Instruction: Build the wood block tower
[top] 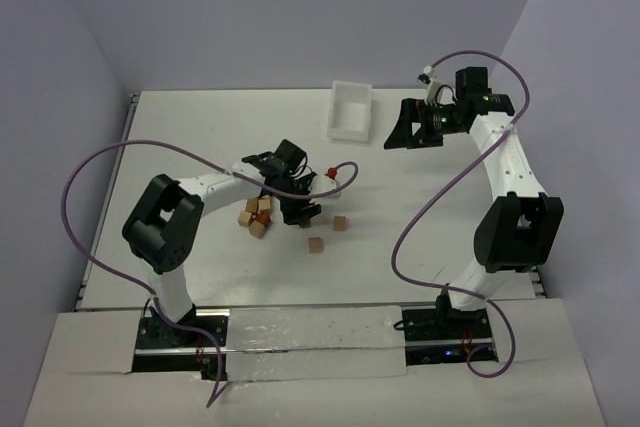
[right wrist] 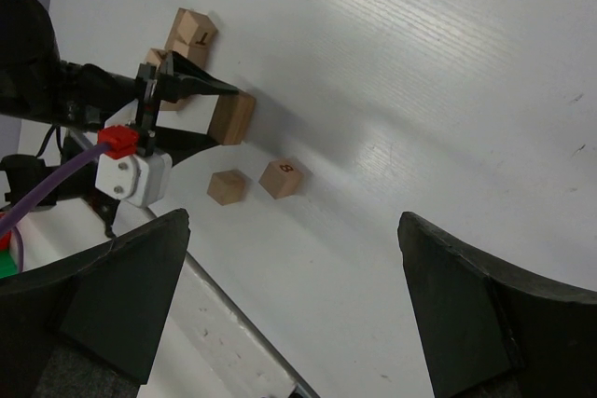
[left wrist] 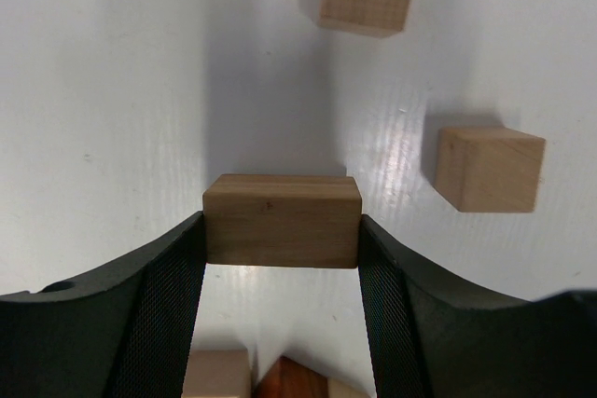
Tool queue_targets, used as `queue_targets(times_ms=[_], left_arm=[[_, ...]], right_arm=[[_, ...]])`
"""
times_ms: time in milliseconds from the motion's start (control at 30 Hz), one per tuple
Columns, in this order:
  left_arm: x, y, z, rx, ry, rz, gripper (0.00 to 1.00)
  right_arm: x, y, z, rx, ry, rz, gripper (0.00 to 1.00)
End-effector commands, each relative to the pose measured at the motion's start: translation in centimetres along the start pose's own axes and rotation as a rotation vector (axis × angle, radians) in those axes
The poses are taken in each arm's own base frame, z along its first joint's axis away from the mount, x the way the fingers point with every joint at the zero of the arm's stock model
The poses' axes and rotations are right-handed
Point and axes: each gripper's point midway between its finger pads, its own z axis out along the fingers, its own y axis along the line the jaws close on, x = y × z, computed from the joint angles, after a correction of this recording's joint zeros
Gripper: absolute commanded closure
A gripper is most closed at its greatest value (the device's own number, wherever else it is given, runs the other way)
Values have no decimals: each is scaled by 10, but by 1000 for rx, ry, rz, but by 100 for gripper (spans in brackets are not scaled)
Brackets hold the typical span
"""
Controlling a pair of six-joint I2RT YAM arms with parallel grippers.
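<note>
Wooden, light tan: lone cube [top: 316, 244] nearest the arm bases, flat on the white bench [top: 200, 137]. Second loose cube [top: 340, 223] just beyond it and to the right, apart from it.

Next out, left hand [top: 299, 212] pointing down over the bench, clamped on a tan rectangular block [left wrist: 282, 221]. In the wrist view, black fingers [left wrist: 159, 305] pressed against both short ends, long side level. Shadow cast on the bench beside the block; cannot tell whether touching the surface or just off it.

Just left of the left hand, cluster of blocks [top: 258, 217]: tan pieces plus one reddish-brown, close together, some touching. Stacking among them not discernible from above.

Far side of the bench: white tray [top: 346, 130], rectangular, open-topped, well apart from all the blocks. Right of the tray and near it, right hand [top: 413, 140] raised above the bench, its fingers [right wrist: 103, 305] spread wide apart, gripping nothing. Right wrist view angled down across the bench toward the left hand, the held block and the loose cubes.
</note>
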Motion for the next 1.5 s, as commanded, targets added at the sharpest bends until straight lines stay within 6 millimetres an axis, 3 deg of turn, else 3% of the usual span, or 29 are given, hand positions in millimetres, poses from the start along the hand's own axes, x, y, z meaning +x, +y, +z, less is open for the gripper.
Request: queue_targets(times_ms=[0,400,700,867,900,1000,1167,1267,1333,1400,1467], left_arm=[[-11,18,0,-12,-31,21,72],[-1,15,7,6,-13,36,62],[-2,18,6,-15,-21,40,32],[-5,18,3,-16,-29,46,12],[-7,18,2,-19,-31,46,4],[-13,21,-4,-32,-42,47,1],[-53,29,-42,-87,-115,62,1],[-84,30,-78,-126,-178,79,1],[-107,29,-113,-171,-238,99,1],[-110,28,-134,-211,-260,102,1],[-98,29,-144,-237,-253,83,1]], right_arm=[[-6,6,-4,4,-12,-15,0],[-5,4,-2,-1,-4,-10,0],[-4,6,-1,-7,2,-12,0],[-4,6,0,-8,6,-16,0],[-4,6,0,-9,8,-15,0],[-4,8,0,-8,7,-19,0],[-4,11,-2,-3,2,-29,0],[-4,12,-4,4,-2,-35,0],[-5,13,-6,14,-9,-46,0],[-4,9,-6,37,-11,-47,0],[-2,8,-5,40,-9,-48,0]])
